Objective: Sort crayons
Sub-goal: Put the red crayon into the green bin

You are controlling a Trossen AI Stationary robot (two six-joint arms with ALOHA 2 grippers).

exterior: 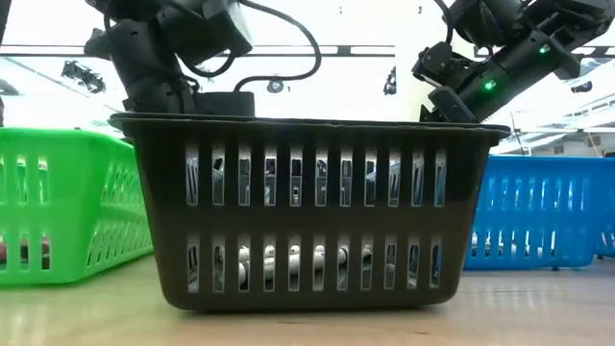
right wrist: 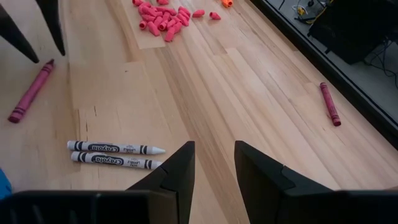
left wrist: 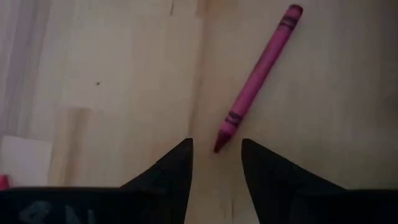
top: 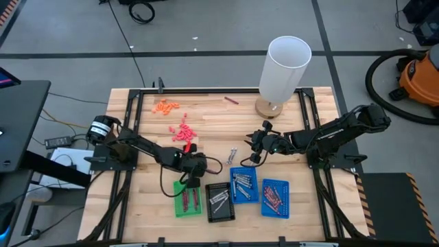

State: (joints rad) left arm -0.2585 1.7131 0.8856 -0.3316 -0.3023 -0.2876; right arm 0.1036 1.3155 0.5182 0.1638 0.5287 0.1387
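Pick-up step: left gripper (left wrist: 216,163), fingers parted and empty, hangs over the magenta crayon (left wrist: 258,76); next it should lower and close. Right gripper (right wrist: 214,163) waits open near two silver crayons (right wrist: 115,155)

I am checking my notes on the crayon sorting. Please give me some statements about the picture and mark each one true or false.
1. The left gripper is open above a pink crayon lying on the table. True.
2. The right gripper holds a crayon. False: its fingers are apart and empty.
3. Two silver crayons lie side by side on the wood. True.
4. The black basket is empty. False: pale crayons show through its slots.
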